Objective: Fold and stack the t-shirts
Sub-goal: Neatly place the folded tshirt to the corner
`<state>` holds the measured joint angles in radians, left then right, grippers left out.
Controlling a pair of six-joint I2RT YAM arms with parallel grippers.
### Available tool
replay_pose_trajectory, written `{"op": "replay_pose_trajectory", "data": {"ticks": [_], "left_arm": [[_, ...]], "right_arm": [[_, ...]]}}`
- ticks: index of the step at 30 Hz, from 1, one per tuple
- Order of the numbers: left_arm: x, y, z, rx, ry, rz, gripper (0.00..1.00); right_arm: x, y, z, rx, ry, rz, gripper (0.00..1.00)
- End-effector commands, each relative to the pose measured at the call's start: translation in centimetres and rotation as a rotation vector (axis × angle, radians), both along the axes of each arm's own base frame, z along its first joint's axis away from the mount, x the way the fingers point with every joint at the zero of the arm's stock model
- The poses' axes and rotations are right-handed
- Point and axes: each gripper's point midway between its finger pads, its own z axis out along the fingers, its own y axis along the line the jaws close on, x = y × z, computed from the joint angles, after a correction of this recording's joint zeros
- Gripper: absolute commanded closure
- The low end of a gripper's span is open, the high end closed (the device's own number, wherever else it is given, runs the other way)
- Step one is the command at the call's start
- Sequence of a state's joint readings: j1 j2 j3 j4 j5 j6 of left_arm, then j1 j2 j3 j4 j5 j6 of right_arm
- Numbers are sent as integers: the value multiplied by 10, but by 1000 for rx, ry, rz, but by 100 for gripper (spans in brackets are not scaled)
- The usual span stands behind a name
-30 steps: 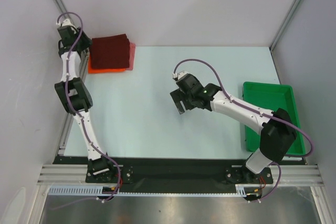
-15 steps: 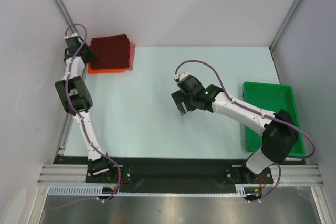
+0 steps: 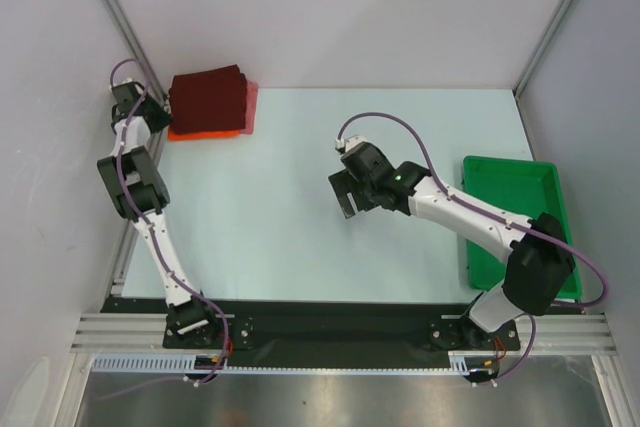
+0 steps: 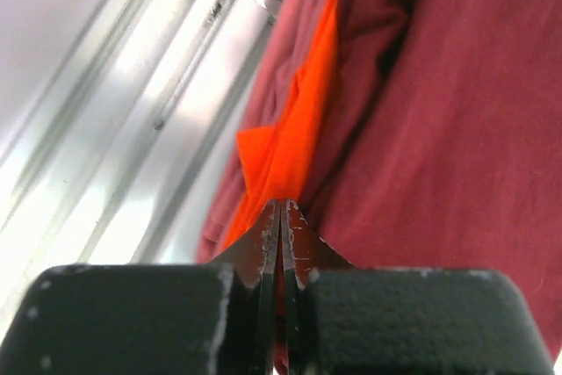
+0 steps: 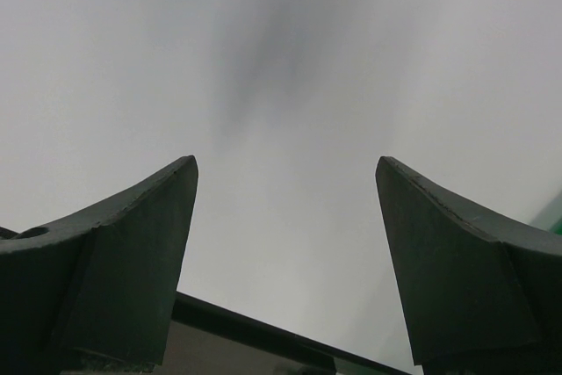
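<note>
The t-shirts lie folded in one stack at the table's far left corner: the dark maroon one (image 3: 208, 97) on top, the orange-red one (image 3: 200, 133) showing under its near edge, the pinkish one (image 3: 251, 102) peeking out on the right. My left gripper (image 3: 155, 115) sits at the stack's left edge. In the left wrist view its jaws (image 4: 281, 208) are shut, empty, against the orange-red shirt (image 4: 299, 120), beside the maroon cloth (image 4: 457, 129). My right gripper (image 3: 345, 202) hovers open over the table's middle, nothing between its fingers (image 5: 285, 164).
A green plastic tray (image 3: 510, 217) stands at the table's right edge, beside the right arm. An aluminium frame rail (image 4: 167, 85) runs close along the left of the stack. White walls enclose the table on three sides.
The left gripper has closed and come down against the stack's left edge. The right arm has barely shifted. The stack lies as before.
</note>
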<state>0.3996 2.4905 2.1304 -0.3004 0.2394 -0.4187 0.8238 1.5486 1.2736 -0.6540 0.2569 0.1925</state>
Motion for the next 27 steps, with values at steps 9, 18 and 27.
{"op": "replay_pose_trajectory", "data": {"ticks": [9,18,27], "left_arm": [[-83,-180,164,-48,-169,-196,83],[-271,-353,162,-199,-196,-634,56],[-407,-367,95,-298,-156,-824,41]], "right_arm": [[30,-17,31,462,33,-251,13],[30,-30,36,861,-61,-282,12],[-49,-61,-49,1140,12,-508,0]]}}
